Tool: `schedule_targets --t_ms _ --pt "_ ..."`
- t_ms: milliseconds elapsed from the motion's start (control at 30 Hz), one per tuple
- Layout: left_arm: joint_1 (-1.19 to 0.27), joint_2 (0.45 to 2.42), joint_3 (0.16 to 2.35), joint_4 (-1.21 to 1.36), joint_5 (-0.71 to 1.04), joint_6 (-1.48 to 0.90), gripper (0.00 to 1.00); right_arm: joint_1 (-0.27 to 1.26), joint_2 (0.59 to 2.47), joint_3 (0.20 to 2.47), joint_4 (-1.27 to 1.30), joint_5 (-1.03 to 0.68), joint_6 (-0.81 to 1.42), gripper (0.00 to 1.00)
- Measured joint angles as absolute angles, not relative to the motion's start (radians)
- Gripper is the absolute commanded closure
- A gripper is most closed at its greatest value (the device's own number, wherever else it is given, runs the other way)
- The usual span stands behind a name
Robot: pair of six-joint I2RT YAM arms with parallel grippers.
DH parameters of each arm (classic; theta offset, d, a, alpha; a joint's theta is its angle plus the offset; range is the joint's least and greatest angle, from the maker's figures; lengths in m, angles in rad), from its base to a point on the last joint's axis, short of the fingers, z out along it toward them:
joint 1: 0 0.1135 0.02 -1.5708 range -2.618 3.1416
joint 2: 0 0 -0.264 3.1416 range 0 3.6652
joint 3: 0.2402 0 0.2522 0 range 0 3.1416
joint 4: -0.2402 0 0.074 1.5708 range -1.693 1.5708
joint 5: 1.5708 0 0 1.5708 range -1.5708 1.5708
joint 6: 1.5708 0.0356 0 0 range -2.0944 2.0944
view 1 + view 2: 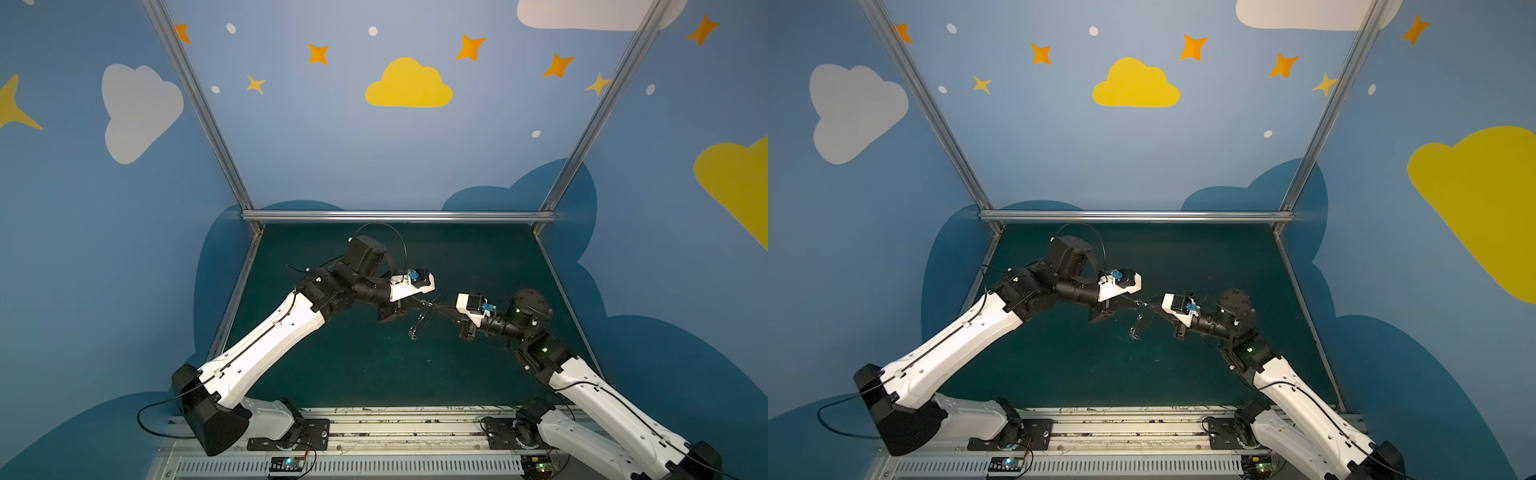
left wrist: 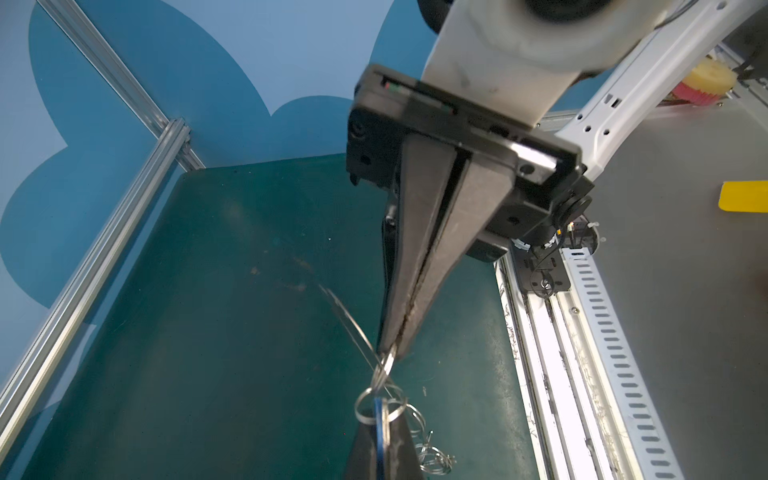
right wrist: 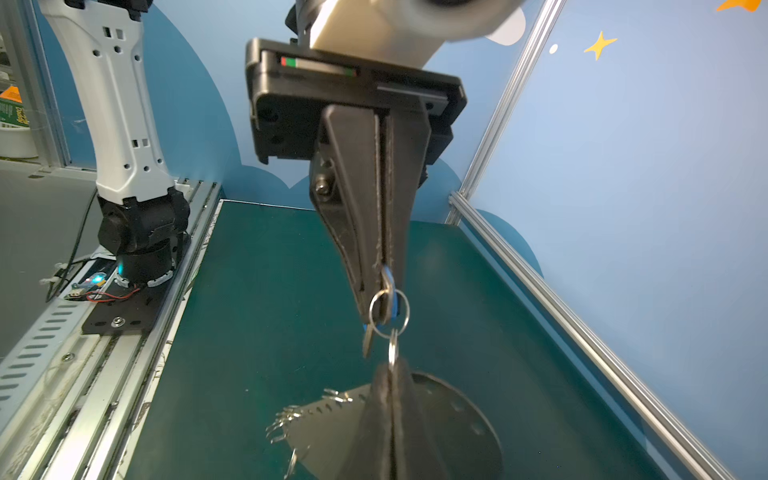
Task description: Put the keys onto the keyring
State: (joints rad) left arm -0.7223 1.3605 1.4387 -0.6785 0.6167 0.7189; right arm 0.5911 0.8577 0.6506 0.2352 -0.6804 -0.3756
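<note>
Both grippers meet tip to tip above the middle of the green mat in both top views. My left gripper (image 2: 384, 419) (image 3: 376, 320) (image 1: 420, 302) is shut on the keys (image 3: 397, 305), a single blue-headed key seen edge-on in the left wrist view (image 2: 379, 419). Its silver blade (image 3: 368, 343) hangs past the tips. A split ring (image 3: 388, 309) circles the key's head and links to a second ring (image 3: 392, 351). My right gripper (image 3: 390, 372) (image 2: 392, 353) (image 1: 433, 306) is shut on that second ring. The grey keyring plate (image 3: 457, 415) (image 2: 349, 320) hangs beneath, with more small rings (image 2: 432, 457) (image 1: 414, 328) dangling.
The green mat (image 1: 374, 365) is bounded by aluminium rails at the back (image 1: 395, 216) and sides, with blue painted walls behind. The arms' base rail (image 1: 415, 419) runs along the front edge. A yellow object (image 2: 744, 202) lies on the grey surface outside the cell.
</note>
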Motion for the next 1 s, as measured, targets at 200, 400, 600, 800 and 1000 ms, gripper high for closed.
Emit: schedule_targets --t_ms 200,400,600,800,1000 --pt "-0.739 1.391 1.494 -0.745 0.522 0.772 0.97 0.587 0.858 0.667 0.196 -0.654 -0.429 1.0" --pt "-0.752 1.434 1.534 -0.796 0.45 0.808 0.97 0.581 0.881 0.669 0.151 -0.638 -0.456 1.0" --pt "-0.763 1.494 1.568 -0.83 0.413 0.803 0.97 0.575 0.927 0.649 0.166 -0.617 -0.446 1.0" --pt "-0.793 1.599 1.568 -0.826 0.39 0.713 0.97 0.551 0.935 0.548 0.214 -0.527 -0.389 0.77" --pt "-0.832 1.75 1.596 -0.783 0.388 0.568 0.97 0.512 0.767 0.455 0.215 -0.301 -0.364 0.61"
